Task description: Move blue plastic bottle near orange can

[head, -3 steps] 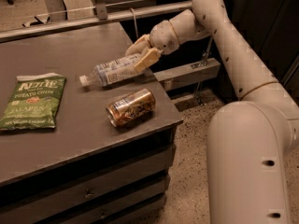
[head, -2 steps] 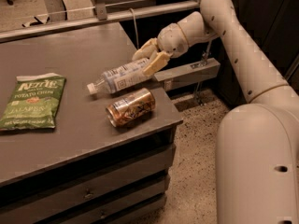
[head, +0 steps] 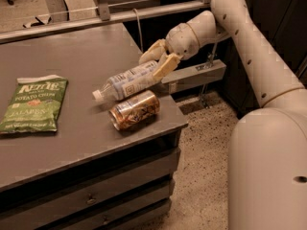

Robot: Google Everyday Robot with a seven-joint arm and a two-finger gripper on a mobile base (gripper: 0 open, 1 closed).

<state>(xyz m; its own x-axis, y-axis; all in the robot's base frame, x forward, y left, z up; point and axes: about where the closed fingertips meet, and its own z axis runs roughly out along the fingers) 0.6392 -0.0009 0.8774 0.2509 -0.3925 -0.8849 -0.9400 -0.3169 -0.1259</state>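
grey table [head: 86,51]: bottle [head: 127,83] held just behind can [head: 134,110]

dark floor and a metal rail lie past the tabletop. the gripper [head: 159,60] hangs over the table's right edge, its two tan fingers closed on the bottle's base end. the bottle lies tilted, white cap pointing left and low. the can lies on its side just in front of it, near the table's front corner; i cannot tell if they touch. a green chip bag [head: 33,103] lies flat, well to the left.

The pale arm [head: 249,47] reaches in from the upper right, bends at the wrist [head: 184,37] and slopes down-left. Its pincer [head: 159,59] sits low over the right rear of the surface [head: 72,56], fingers [head: 165,67] clamped across the base end of the bottle [head: 125,83].
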